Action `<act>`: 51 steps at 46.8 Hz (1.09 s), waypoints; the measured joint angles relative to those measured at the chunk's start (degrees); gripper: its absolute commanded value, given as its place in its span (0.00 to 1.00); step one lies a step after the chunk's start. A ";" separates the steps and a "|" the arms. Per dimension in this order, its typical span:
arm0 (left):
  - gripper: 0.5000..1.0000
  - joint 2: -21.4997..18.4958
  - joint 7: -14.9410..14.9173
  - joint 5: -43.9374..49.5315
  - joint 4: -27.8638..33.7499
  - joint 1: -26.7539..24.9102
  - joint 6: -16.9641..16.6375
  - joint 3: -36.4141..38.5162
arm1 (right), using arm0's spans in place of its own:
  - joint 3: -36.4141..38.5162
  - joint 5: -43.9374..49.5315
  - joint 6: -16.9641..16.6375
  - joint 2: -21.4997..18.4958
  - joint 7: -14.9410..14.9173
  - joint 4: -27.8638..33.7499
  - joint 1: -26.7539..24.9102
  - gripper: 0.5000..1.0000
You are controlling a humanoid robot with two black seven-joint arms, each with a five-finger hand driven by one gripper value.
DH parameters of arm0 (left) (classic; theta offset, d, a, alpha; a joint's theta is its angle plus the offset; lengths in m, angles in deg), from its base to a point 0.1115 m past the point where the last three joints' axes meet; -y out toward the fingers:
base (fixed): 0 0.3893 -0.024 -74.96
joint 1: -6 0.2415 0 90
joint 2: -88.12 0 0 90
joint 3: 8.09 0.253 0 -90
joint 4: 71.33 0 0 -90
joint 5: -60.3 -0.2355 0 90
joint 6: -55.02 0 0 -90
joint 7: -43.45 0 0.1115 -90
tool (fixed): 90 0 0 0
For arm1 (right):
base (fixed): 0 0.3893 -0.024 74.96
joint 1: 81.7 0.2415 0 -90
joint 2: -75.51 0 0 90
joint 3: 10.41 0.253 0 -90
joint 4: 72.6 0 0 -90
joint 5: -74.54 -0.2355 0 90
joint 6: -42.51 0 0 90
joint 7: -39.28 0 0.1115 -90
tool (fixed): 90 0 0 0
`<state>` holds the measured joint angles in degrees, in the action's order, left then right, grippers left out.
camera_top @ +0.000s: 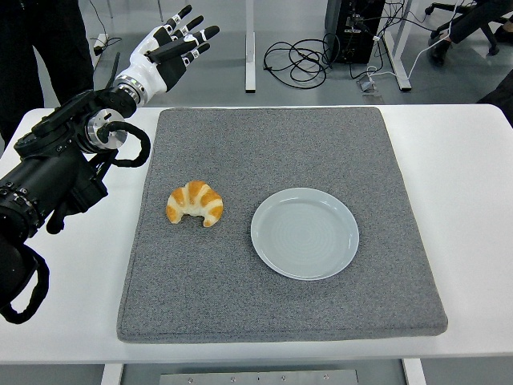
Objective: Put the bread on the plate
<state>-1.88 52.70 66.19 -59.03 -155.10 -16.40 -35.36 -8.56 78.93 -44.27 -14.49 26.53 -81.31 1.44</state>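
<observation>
The black-and-white fingers (186, 30) of the left hand (164, 52) are held spread and empty above the white bench's (473, 184) far-left corner, so the golden curved croissant (195, 203), lying on the grey felt mat (272, 144) just left of the pale-blue round plate (304, 233), is best approached from above and grasped gently across its middle.

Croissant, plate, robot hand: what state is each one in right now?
Croissant: lying on the grey mat, left of the plate, untouched.
Plate: empty, flat on the mat.
Left robot hand: raised beyond the table's far edge, fingers spread, holding nothing.
Grey mat: flat on the white table.
Right robot hand: out of view.
</observation>
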 measured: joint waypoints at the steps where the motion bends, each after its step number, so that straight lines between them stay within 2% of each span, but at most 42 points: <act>1: 0.96 0.00 -0.01 0.00 0.00 0.00 0.00 0.02 | 0.00 0.01 0.00 0.00 0.00 0.00 0.00 1.00; 51: 0.96 -0.01 0.32 -1.40 -0.04 -0.60 -0.10 1.26 | 0.00 -0.01 -0.01 0.00 0.00 0.00 0.00 1.00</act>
<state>-1.89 53.01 64.79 -59.07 -155.70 -16.50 -34.10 -8.56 78.92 -44.28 -14.49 26.53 -81.31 1.45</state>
